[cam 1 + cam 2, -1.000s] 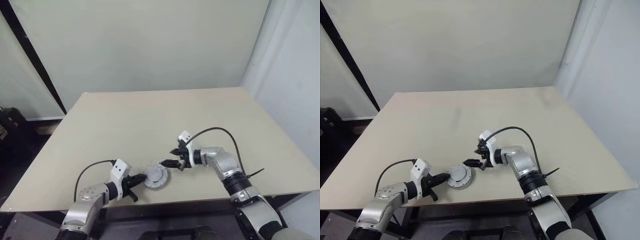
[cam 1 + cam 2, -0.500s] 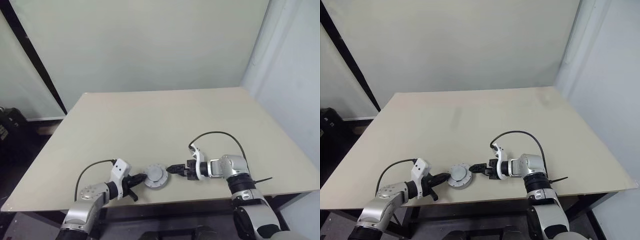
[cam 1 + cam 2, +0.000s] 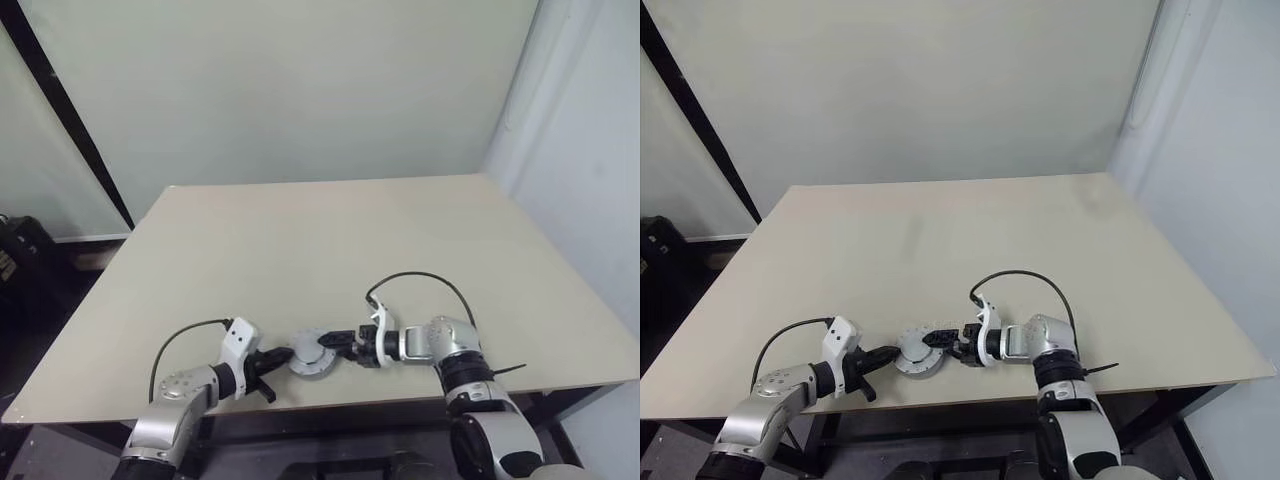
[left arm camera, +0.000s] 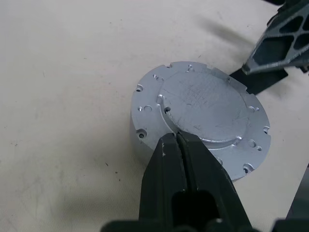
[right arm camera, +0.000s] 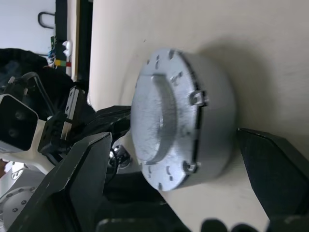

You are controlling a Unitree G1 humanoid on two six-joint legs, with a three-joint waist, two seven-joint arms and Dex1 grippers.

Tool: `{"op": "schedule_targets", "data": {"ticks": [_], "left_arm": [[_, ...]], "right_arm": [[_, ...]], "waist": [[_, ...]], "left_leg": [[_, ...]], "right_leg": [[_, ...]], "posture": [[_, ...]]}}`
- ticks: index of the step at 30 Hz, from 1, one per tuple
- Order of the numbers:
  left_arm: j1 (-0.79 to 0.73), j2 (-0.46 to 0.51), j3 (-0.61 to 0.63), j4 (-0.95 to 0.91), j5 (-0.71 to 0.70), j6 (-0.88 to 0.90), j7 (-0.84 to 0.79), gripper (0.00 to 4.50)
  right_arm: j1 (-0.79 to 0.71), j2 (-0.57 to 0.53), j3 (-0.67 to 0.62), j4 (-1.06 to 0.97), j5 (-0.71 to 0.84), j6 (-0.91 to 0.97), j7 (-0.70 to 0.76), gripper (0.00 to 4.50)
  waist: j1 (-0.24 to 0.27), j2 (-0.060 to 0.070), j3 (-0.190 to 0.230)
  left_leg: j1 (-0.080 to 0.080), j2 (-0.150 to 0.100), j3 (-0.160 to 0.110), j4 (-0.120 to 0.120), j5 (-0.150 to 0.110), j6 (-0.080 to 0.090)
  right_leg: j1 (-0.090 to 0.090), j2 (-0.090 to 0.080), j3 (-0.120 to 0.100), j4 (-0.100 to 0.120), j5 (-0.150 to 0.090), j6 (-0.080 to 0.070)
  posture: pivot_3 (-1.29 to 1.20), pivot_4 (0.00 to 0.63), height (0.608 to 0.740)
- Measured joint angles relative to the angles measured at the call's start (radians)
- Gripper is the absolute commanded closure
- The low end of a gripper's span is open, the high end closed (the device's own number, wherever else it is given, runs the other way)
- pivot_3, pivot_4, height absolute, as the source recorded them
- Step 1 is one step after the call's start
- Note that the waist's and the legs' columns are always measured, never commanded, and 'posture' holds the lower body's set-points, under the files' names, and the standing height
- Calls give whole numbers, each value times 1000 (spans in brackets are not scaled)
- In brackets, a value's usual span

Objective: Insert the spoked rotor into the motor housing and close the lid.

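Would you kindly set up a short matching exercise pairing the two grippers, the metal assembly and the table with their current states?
Things:
1. left gripper
2. right gripper
3. lid
4. table

States:
A. fingers spread wide on either side of the round metal body
B. pale beige, carrying the assembly near its front edge
C. fingers shut, tips at the lid's rim
D. grey, seated on top of the housing

Pairs: 1-C, 2-A, 3-D, 4-B

The lid covers the housing, so the coils and the rotor are hidden. Whether the lid seats fully cannot be told. The left gripper hides part of the lid's rim in its wrist view. In the right wrist view the right gripper's fingers are cut off by the picture's edges.
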Motion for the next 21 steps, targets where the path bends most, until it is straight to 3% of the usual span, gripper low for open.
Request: {"op": "schedule_targets", "data": {"ticks": [2, 4, 10, 13, 19, 21], "left_arm": [[0, 0, 1, 0, 1, 0, 0, 4500], [0, 0, 1, 0, 3, 0, 1, 4500], [3, 0, 6, -1, 5, 0, 2, 4500], [5, -2, 14, 1, 10, -1, 6, 4500], [9, -9, 26, 9, 12, 3, 15, 4500], [6, -19, 40, 9, 6, 24, 23, 4133]], "right_arm": [[0, 5, -8, 5, 1, 0, -6, 8], [0, 10, -20, 10, 6, 0, -18, 387], [24, 13, -62, 31, 18, 8, -40, 2340], [31, 15, -72, 32, 33, 16, -44, 3096], [33, 15, -79, 24, 66, 23, -41, 3273], [33, 15, -79, 24, 68, 23, -43, 3276]], "waist": [[-1, 0, 0], [-1, 0, 0], [-1, 1, 0], [-4, 2, -1], [-5, 4, -2], [-5, 4, -2]], "left_leg": [[0, 0, 0, 0, 0, 0], [0, 0, 0, 0, 0, 0], [-1, 0, 0, -1, 0, 0], [-1, 1, 0, -2, 0, 0], [0, 1, 0, -2, 0, 0], [0, 1, 0, -2, 0, 0]], "right_leg": [[0, 0, 0, 0, 0, 0], [-1, 0, 0, 0, 0, 0], [-1, 0, 0, 0, 0, 0], [-1, 0, 0, 0, 0, 0], [-1, 0, 0, 0, 0, 0], [-1, 0, 0, 0, 0, 0]], "posture": [[0, 0, 740], [0, 0, 740], [0, 0, 740], [0, 0, 740], [0, 0, 740], [0, 0, 740]]}}
